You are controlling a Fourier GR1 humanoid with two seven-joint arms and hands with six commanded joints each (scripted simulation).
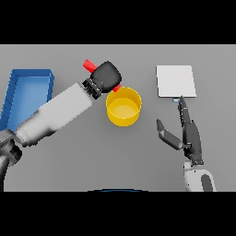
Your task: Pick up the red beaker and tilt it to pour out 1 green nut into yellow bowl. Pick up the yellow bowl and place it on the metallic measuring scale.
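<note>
Head view: I see my left hand [107, 76] curled round the small red beaker [89, 65], which is tilted, its lower end showing just over the rim of the round yellow bowl [123, 107]. The bowl sits on the grey table [69, 156], well apart from the flat metallic measuring scale [175, 81] at upper right. My right hand [188, 131] rests open, fingers straight, fingertips near the scale's front edge. A blue rectangular bin [28, 90] lies at far left.

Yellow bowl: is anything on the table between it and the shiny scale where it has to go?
Nothing visible. The table between the yellow bowl and the metallic scale is bare; the open right hand sits lower, off that line.
</note>
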